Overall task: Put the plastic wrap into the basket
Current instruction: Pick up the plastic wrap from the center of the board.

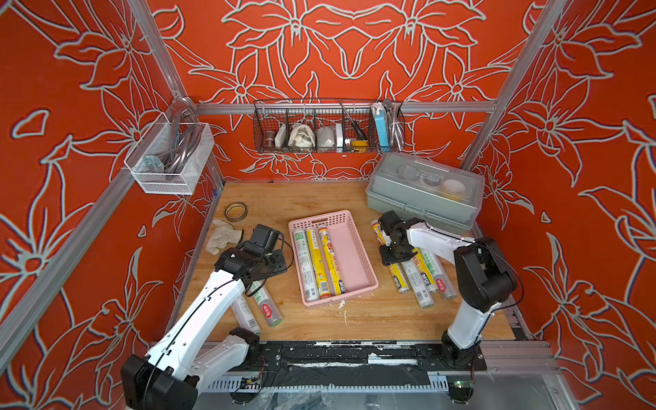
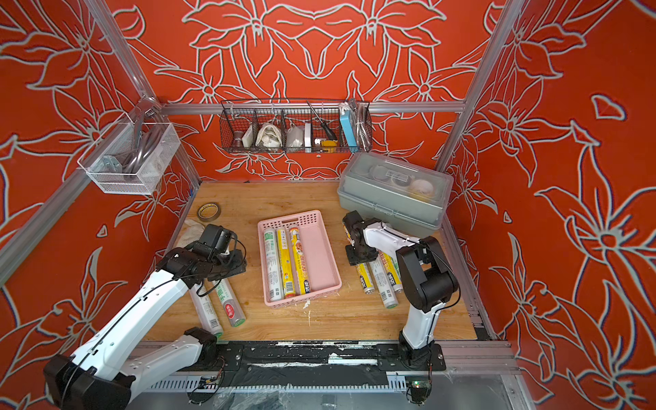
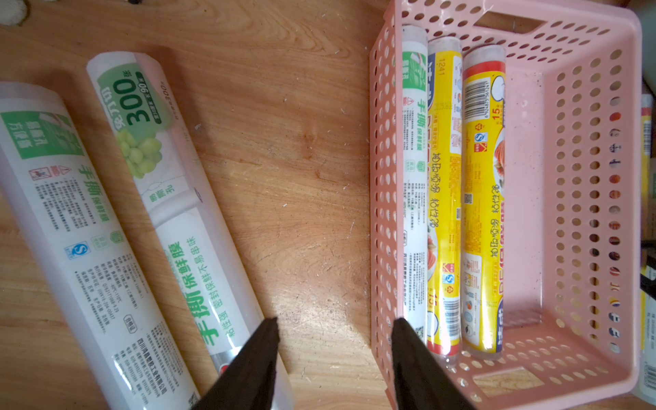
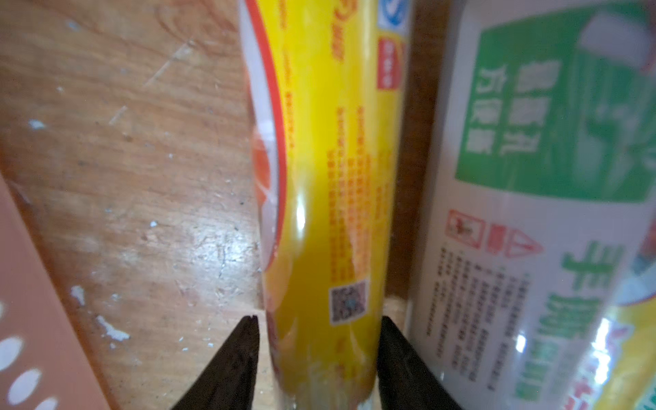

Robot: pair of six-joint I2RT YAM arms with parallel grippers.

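**Covered, Cropped and Blurred**

In both top views, the rolls of plastic wrap (image 1: pixel 420 284) on the right are partly covered by the right arm (image 1: pixel 436 241), and the far ends of 2 white-green rolls (image 2: pixel 230 305) are hidden under the left arm (image 2: pixel 156 298). In the right wrist view, the yellow roll (image 4: pixel 330 159) is blurred and cut off at both ends; whether it is touched by the fingers of the right gripper (image 4: pixel 319 317) cannot be told. Only part of 1 side of the pink basket (image 4: pixel 32 301) is shown there.
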